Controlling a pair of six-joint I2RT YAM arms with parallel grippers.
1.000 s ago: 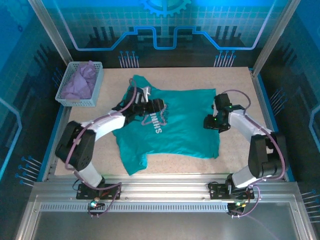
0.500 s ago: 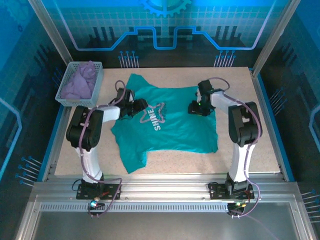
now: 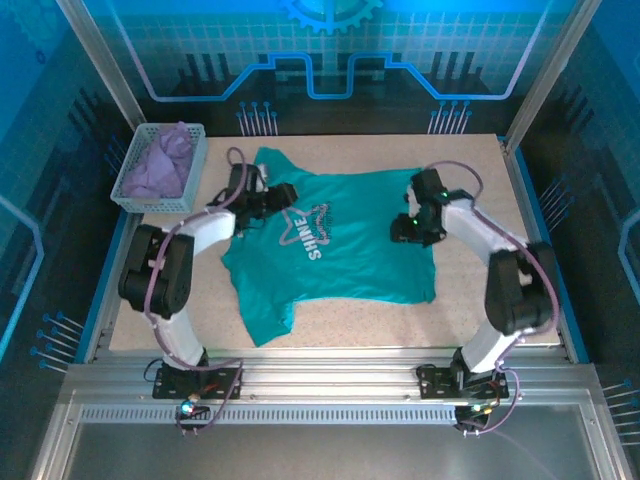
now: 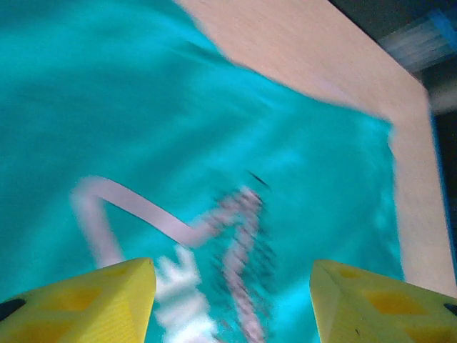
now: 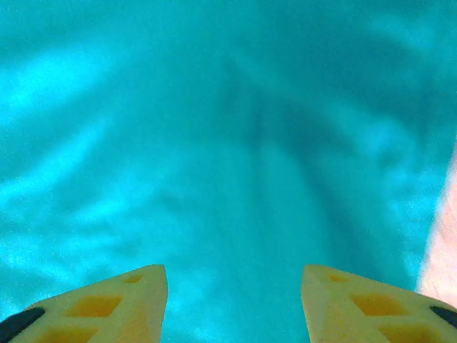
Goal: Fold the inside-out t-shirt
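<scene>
The teal t-shirt (image 3: 350,255) lies spread flat on the table, a white star-and-letters print (image 3: 312,232) facing up. One sleeve points toward the near left. My left gripper (image 3: 287,196) hovers over the shirt's far left part, by the print. In the left wrist view that left gripper (image 4: 232,300) stands open, the blurred print (image 4: 235,236) below it. My right gripper (image 3: 403,232) is over the shirt's right side. The right wrist view has the right gripper (image 5: 234,300) open above plain teal cloth (image 5: 214,143), with nothing between its fingers.
A grey mesh basket (image 3: 128,194) holding a lavender cloth (image 3: 160,165) stands at the table's far left corner. Bare tabletop (image 3: 500,180) runs along the shirt's right side and near edge. Frame posts rise at the far corners.
The left gripper moved a little left over the shirt's far left part. The right gripper swung toward the far edge, then came back nearer. The shirt's far edge now lies flatter.
</scene>
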